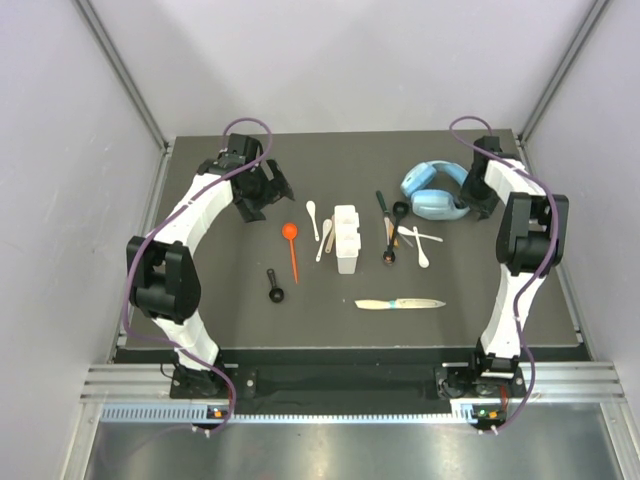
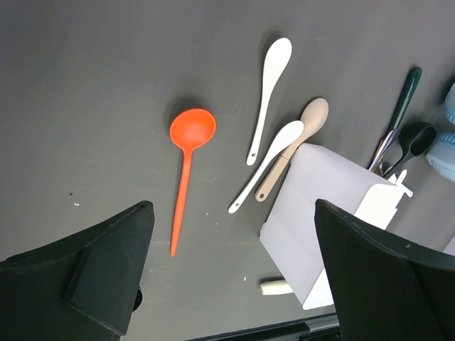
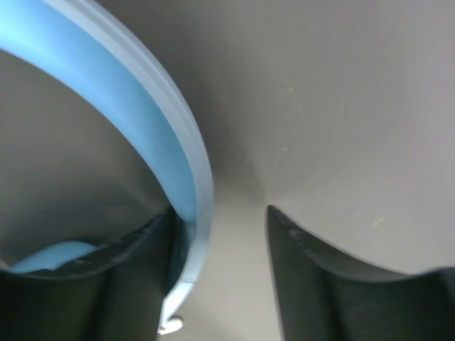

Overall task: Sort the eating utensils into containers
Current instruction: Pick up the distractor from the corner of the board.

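The white caddy (image 1: 346, 238) stands mid-table; it also shows in the left wrist view (image 2: 320, 213). Left of it lie an orange-red spoon (image 1: 291, 245) (image 2: 186, 170), two white spoons (image 1: 313, 218) (image 2: 269, 92) and a beige spoon (image 2: 295, 145). A black scoop (image 1: 273, 285) lies nearer. A wooden-handled knife (image 1: 400, 303) lies in front. Right of the caddy are black spoons (image 1: 390, 230) and white spoons (image 1: 420, 240). My left gripper (image 1: 268, 198) (image 2: 233, 206) is open and empty, above the table behind the orange spoon. My right gripper (image 1: 466, 203) (image 3: 220, 213) is open, with the headphones' band beside its left finger.
The light-blue headphones (image 1: 432, 192) (image 3: 170, 142) lie at the back right, against my right gripper. A dark-handled utensil (image 2: 398, 114) lies beside the caddy's far right. The table's front edge runs just beyond the knife.
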Robot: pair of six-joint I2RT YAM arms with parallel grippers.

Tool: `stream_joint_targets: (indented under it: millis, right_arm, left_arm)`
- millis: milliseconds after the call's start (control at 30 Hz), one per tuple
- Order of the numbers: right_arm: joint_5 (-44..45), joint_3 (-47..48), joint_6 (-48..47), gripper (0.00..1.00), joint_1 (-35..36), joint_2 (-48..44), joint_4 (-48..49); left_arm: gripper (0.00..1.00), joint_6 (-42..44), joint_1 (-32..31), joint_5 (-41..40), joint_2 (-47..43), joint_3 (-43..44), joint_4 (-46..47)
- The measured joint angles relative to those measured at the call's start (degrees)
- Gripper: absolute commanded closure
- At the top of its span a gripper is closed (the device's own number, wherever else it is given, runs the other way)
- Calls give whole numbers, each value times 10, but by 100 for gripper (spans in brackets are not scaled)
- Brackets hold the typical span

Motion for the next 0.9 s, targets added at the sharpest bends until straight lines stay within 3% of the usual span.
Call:
stream_joint_targets:
  millis: [100,133,300,900]
  right_arm:
    - [-2,0,2,65,0,1,9]
    - [-3,0,2,82,0,2,12]
    - [-17,4,7,100,0,6,28]
    - [-25,5,53,100,-15,3,31]
  left_arm:
    - [1,1,0,0,0,0,0]
    - [1,1,0,0,0,0,0]
    - [1,2,0,0,0,0,0]
    - [1,2,0,0,1,0,0]
